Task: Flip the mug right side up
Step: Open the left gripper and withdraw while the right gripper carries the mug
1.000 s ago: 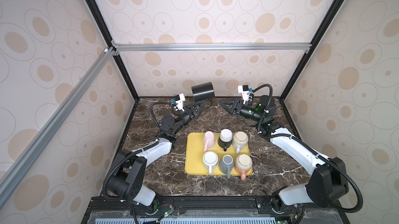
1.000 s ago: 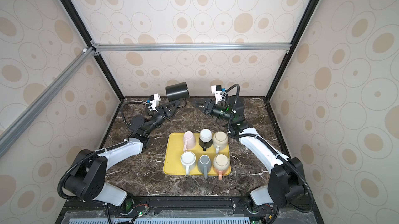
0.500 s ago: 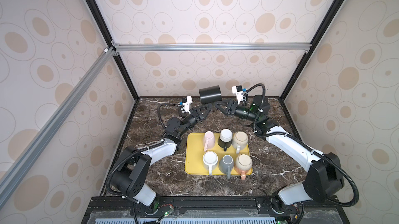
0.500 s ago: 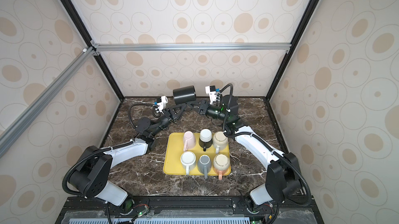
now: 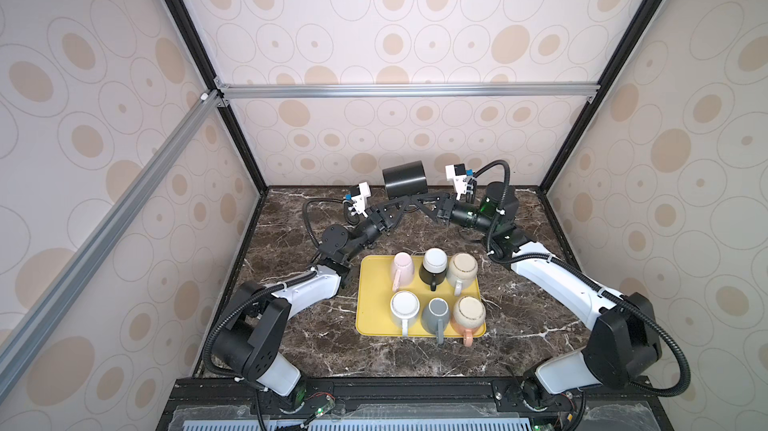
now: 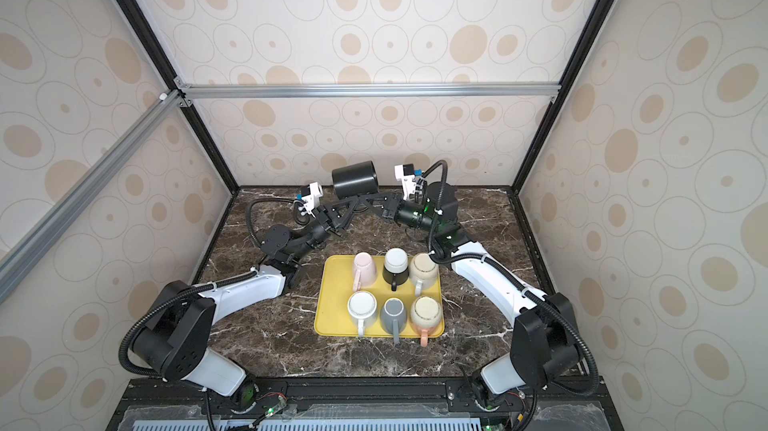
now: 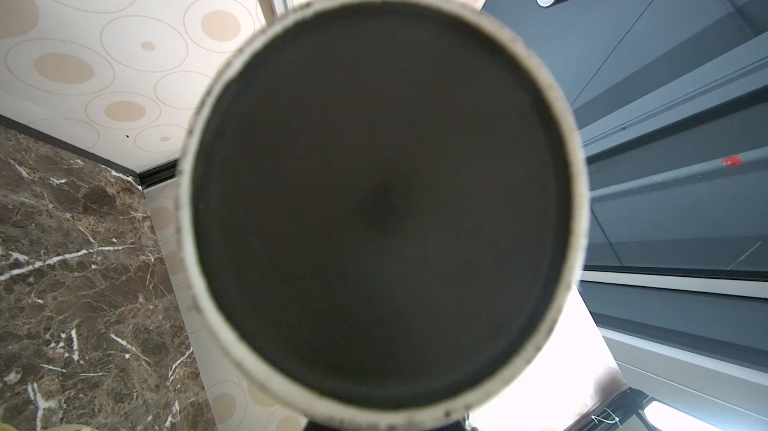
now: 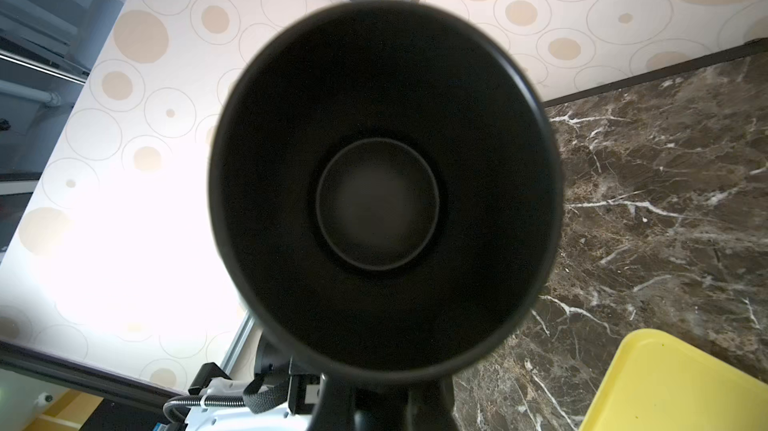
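Note:
A black mug point(image 5: 405, 177) point(image 6: 354, 179) hangs on its side in the air above the back of the table. Both grippers meet just under it. My left gripper point(image 5: 408, 201) point(image 6: 360, 198) is shut on the mug from below, and the left wrist view is filled by its white-ringed base point(image 7: 382, 200). My right gripper point(image 5: 419, 199) point(image 6: 372, 197) reaches in from the other side and is shut on the mug under its rim. The right wrist view looks straight into the open mouth point(image 8: 291, 159), with the dark fingers point(image 8: 345, 404) below. The handle is hidden.
A yellow tray point(image 5: 370, 283) point(image 6: 332, 283) point(image 8: 685, 387) lies mid-table, holding several mugs upside down, among them a pink mug point(image 5: 402, 269) and a grey mug point(image 5: 435, 313). Brown marble table point(image 5: 291, 325) lies around it, with patterned walls close behind and at both sides.
The left arm carried the black mug rightward toward the middle. The right gripper came in from the right and closed under the mug.

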Controlling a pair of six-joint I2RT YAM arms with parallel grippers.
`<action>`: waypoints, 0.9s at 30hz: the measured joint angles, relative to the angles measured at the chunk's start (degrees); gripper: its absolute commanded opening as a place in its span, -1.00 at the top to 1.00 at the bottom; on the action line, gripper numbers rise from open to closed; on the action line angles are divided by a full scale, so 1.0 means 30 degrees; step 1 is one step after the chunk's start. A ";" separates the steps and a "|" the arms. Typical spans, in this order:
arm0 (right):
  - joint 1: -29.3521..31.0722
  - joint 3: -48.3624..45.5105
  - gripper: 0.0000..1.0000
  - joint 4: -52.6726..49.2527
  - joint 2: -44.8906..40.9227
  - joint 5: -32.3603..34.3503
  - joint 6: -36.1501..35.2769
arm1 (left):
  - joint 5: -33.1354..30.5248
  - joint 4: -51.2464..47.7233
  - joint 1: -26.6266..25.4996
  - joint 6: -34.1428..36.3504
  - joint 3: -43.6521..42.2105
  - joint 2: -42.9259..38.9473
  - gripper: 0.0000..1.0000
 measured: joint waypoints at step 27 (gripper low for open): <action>-0.2994 0.6375 1.00 -1.7682 0.0350 1.1628 -1.2291 | -0.5770 -1.9562 0.2419 1.6502 0.1858 -0.7293 -1.00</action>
